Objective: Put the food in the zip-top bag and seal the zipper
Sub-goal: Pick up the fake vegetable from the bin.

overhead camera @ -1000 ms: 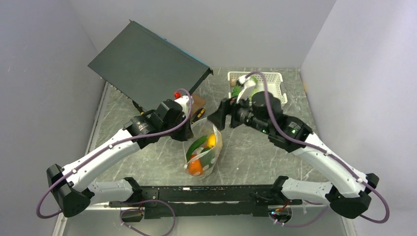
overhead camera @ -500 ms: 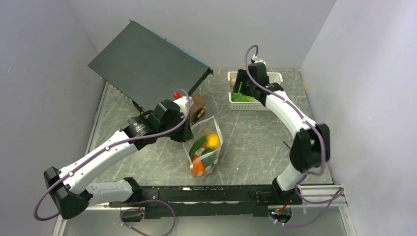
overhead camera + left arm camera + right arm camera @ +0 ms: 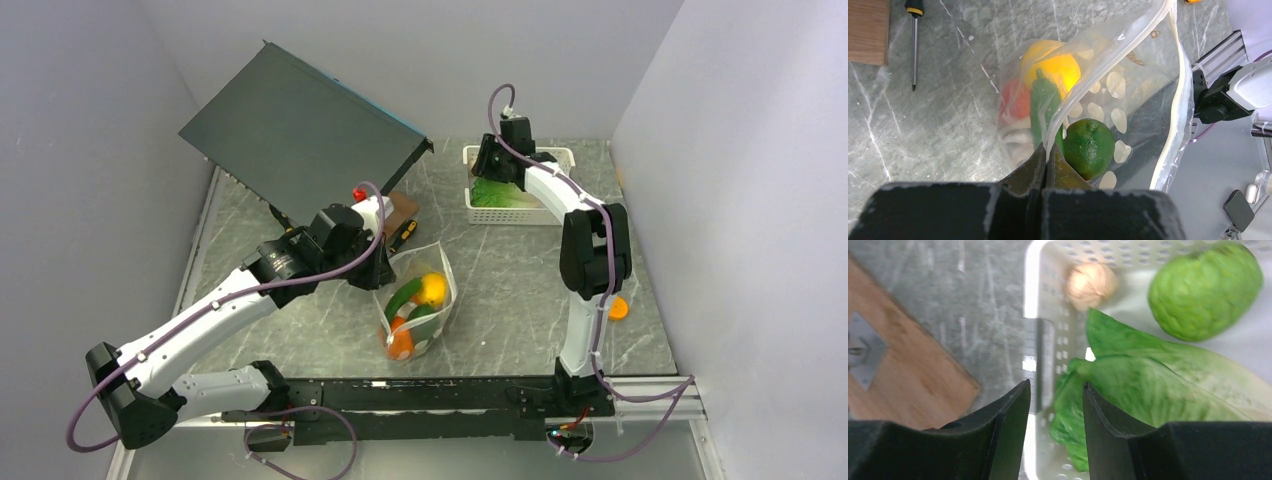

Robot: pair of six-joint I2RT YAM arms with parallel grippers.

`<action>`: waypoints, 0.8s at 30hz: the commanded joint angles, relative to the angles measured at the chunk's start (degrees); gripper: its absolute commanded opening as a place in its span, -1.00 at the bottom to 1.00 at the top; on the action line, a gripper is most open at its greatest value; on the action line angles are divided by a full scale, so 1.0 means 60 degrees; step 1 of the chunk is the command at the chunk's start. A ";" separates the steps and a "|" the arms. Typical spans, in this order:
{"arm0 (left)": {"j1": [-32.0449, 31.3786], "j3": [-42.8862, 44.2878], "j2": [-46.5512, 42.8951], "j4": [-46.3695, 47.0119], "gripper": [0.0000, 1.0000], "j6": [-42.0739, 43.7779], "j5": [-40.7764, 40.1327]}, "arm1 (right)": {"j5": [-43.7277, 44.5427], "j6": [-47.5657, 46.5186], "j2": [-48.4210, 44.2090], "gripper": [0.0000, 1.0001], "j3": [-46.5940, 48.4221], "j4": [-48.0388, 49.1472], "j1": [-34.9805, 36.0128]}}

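The clear polka-dotted zip-top bag (image 3: 432, 318) stands nearest the arm bases on the grey marbled table (image 3: 510, 290), its mouth open. Inside it are a round orange fruit (image 3: 399, 342), a yellow fruit (image 3: 1055, 67), a long dark-green piece (image 3: 1042, 107) and a round green lime (image 3: 1088, 148). The left hand (image 3: 1046, 159) is clamped together on the bag's far lip. The whitish zipper strip (image 3: 1175, 90) curves along the far lip, unsealed. A small orange piece (image 3: 618, 308) lies on the table beside the right arm. Beyond the bag lie a screwdriver (image 3: 914, 50) and a wooden board (image 3: 868, 30). Farther back, the right hand (image 3: 1055, 390) hangs over the white slotted basket (image 3: 1030, 315). Its fingers are apart, with the basket's wall and the edge of a green lettuce leaf (image 3: 1158, 385) in the gap. A bumpy green fruit (image 3: 1205, 290) and a pale beige piece (image 3: 1091, 282) also lie in the basket.
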 commanded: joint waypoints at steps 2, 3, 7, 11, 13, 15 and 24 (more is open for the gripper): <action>0.0022 -0.0058 -0.0119 0.0632 -1.00 0.0127 0.0298 | 0.1249 -0.0242 -0.0315 -0.11 -0.0659 -0.0510 -0.0670; 0.0026 -0.0053 -0.0100 0.0646 -1.00 0.0118 0.0317 | 0.1339 -0.0222 -0.0431 -0.11 -0.0849 -0.0600 -0.0844; 0.0016 0.0047 0.0010 0.0603 -1.00 0.0130 0.0358 | 0.1674 -0.0248 -0.0862 -0.11 -0.1347 -0.0896 -0.1263; 0.0015 0.0072 0.0015 0.0606 -1.00 0.0107 0.0389 | 0.1700 -0.0541 -0.0996 -0.09 -0.1075 -0.1234 -0.1302; 0.0022 0.0050 -0.0008 0.0610 -1.00 0.0068 0.0419 | 0.0960 -0.0715 -0.1062 -0.07 -0.0790 -0.1182 -0.1300; 0.0015 0.0030 -0.0054 0.0597 -1.00 0.0048 0.0409 | 0.0613 -0.0687 -0.1190 -0.01 -0.0575 -0.1082 -0.1294; 0.0018 -0.0025 -0.0208 0.0495 -1.00 0.0087 0.0391 | 0.2294 -0.1390 -0.0076 0.47 0.1526 -0.1649 -0.1550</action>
